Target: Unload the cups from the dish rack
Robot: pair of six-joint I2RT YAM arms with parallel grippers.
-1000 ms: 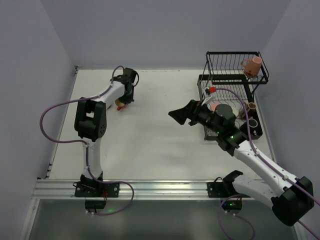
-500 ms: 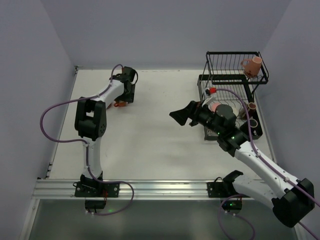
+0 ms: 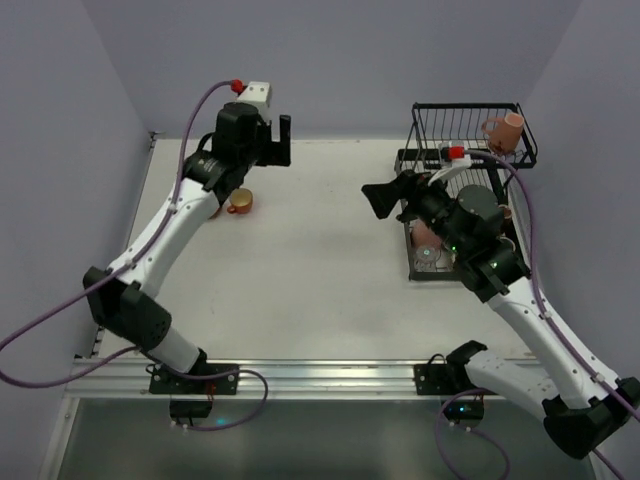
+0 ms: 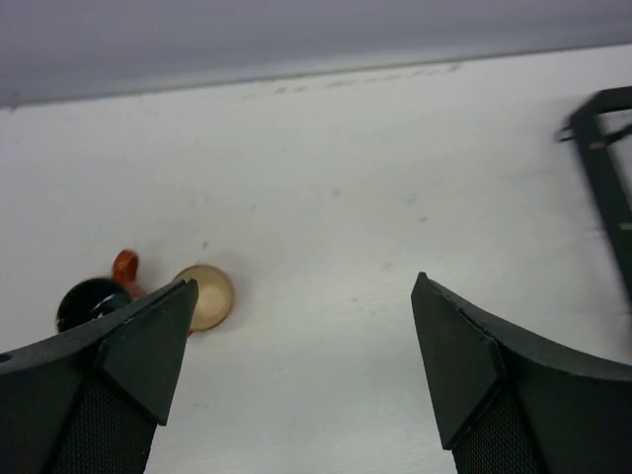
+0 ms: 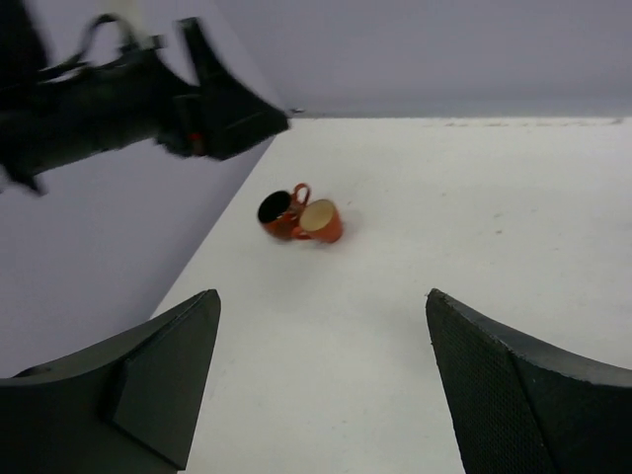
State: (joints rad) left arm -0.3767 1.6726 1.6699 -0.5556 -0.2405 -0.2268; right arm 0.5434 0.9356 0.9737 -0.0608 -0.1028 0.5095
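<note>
Left and right jaws were both spread wide, holding nothing. Two orange cups sat together well left of the dish rack, with a pink cup perched high inside it.

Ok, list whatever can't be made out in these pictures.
- Top view: the right arm covers most of the dish rack lower tray, so cups there cannot be counted.
- Top view: the left arm hides one of the two orange cups.
- Left wrist view: a finger hides the cups' lower parts.
- Left wrist view: the right edge cuts off the dish rack.
</note>
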